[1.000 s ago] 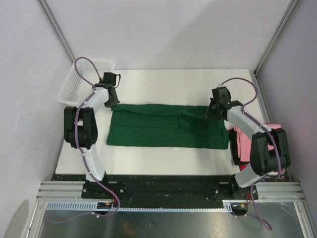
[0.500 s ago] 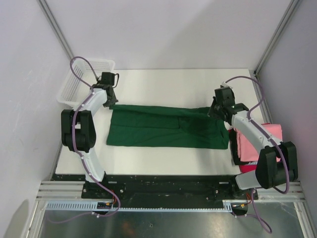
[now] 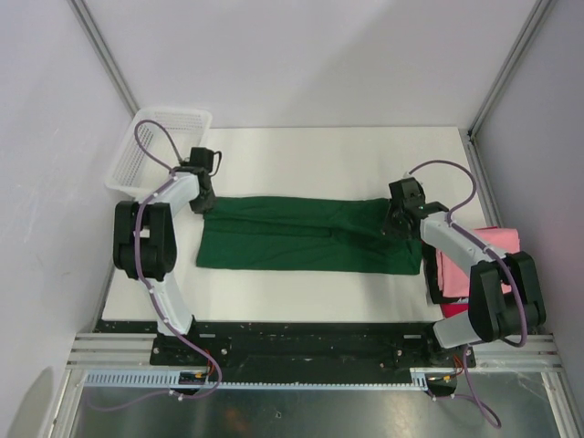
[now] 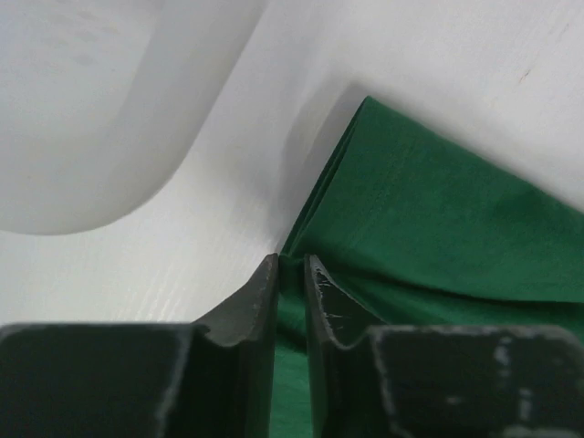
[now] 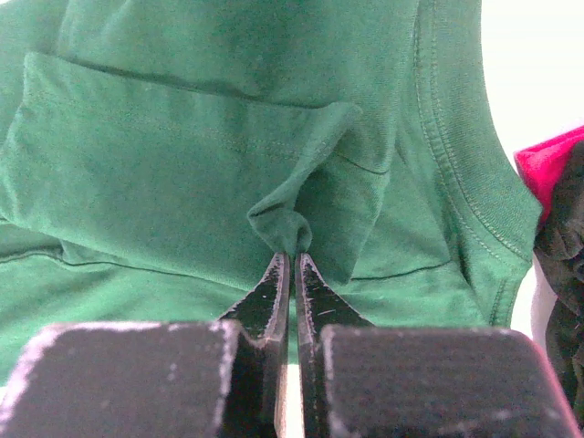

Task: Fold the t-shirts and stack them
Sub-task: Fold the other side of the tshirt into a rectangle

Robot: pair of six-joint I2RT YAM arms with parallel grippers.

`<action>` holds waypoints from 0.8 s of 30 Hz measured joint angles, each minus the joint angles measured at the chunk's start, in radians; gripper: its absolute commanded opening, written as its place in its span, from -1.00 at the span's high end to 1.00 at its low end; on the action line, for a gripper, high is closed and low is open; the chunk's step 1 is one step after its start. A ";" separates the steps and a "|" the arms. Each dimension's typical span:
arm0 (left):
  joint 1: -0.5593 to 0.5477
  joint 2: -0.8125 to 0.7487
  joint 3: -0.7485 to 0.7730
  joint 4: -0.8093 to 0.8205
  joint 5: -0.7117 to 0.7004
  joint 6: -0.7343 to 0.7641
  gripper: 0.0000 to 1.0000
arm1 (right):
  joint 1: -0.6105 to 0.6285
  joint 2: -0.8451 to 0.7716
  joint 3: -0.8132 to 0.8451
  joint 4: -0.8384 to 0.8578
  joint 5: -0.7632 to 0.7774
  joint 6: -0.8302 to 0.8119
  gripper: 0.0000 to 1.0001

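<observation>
A: Gripper status?
B: On my right gripper the jaws are pressed together with practically no gap. A small bunched peak of the green t-shirt is pinched at the tips, and the cloth tents up into the pinch.
A: And the left?
B: On my left gripper the jaws are a thin slit apart, visibly wider than the right's. A folded corner of the shirt sits right at the mouth of the slit, with some green down inside it. I can't tell whether I'm actually pressing it or it's just lying there.
A: Where's the shirt?
B: It lies across the middle of the table, long side running left-right. It's flat, folded into a wide band with a layer edge showing along it. My left grip is on its far corner toward the table's left side, and my right grip on a bunched bit of cloth in from the edges, near its right end.
A: Other shirts?
B: The pink t-shirt is folded at the table's right edge, partly hidden by my right arm. The red t-shirt is there too, toward the table's near-right corner. I can't tell if it runs under the pink.
A: Anything else?
B: A white mesh basket at the table's far-left corner.
</observation>
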State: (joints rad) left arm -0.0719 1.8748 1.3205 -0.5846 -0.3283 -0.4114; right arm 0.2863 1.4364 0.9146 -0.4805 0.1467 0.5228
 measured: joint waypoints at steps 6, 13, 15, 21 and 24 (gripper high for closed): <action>0.003 -0.061 -0.043 0.008 0.003 -0.006 -0.07 | -0.005 0.007 -0.002 0.004 0.003 0.000 0.77; 0.000 -0.177 -0.079 0.041 0.055 -0.007 0.14 | -0.057 -0.001 -0.002 0.001 -0.006 -0.002 0.29; -0.008 -0.180 -0.080 0.055 0.076 -0.008 0.23 | -0.066 -0.017 -0.001 -0.001 -0.012 -0.003 0.24; -0.028 -0.139 -0.091 0.082 0.139 -0.019 0.51 | -0.060 -0.035 0.007 0.000 -0.033 -0.008 0.22; -0.031 -0.098 -0.100 0.089 0.163 -0.034 0.60 | -0.053 -0.013 0.025 0.006 -0.048 -0.008 0.21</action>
State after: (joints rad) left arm -0.1024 1.7763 1.2205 -0.4953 -0.1658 -0.4450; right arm 0.2333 1.4239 0.9398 -0.4744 0.0982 0.5148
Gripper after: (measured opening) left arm 0.238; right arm 0.391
